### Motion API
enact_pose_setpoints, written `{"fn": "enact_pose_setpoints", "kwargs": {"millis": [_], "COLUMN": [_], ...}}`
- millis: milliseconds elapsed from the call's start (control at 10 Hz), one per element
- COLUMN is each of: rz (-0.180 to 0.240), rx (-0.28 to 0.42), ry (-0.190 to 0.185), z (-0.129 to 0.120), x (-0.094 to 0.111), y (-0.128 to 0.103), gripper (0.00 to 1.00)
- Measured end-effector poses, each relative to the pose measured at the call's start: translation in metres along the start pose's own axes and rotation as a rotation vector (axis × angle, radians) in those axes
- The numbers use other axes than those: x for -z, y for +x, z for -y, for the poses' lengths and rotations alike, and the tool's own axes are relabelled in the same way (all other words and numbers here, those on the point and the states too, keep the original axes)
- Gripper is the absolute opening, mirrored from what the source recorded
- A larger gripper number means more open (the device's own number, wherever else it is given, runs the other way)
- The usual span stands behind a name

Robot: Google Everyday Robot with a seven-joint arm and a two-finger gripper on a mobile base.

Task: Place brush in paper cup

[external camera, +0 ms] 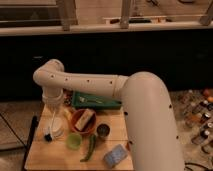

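Partly hidden hand [54,102] above paper cup [56,128]

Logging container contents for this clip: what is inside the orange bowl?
A tan, block-shaped item lies tilted inside the orange bowl; what lies beneath it is covered. The gripper is to the left, above the white paper cup, with the white-handled brush hanging below it.

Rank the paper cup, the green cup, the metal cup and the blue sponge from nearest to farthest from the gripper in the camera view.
The gripper hangs over the table's left side, with the brush below it.
1. paper cup, directly beneath it
2. green cup, lower right of it
3. metal cup, farther right
4. blue sponge, front right
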Motion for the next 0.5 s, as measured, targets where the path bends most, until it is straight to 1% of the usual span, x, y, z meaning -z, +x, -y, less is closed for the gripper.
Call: {"fn": "enact_pose_setpoints", "kwargs": {"millis": [200, 400, 500], "rz": [0.024, 0.058, 0.077], "rx": [0.008, 0.02, 0.025], "ry": [0.011, 0.025, 0.026], "z": [0.0005, 0.0038, 0.0045], "x": [0.0016, 0.0002, -0.0012], "y": [-0.0014, -0.0053, -0.0074], "gripper": [0.0, 0.0, 0.0]}}
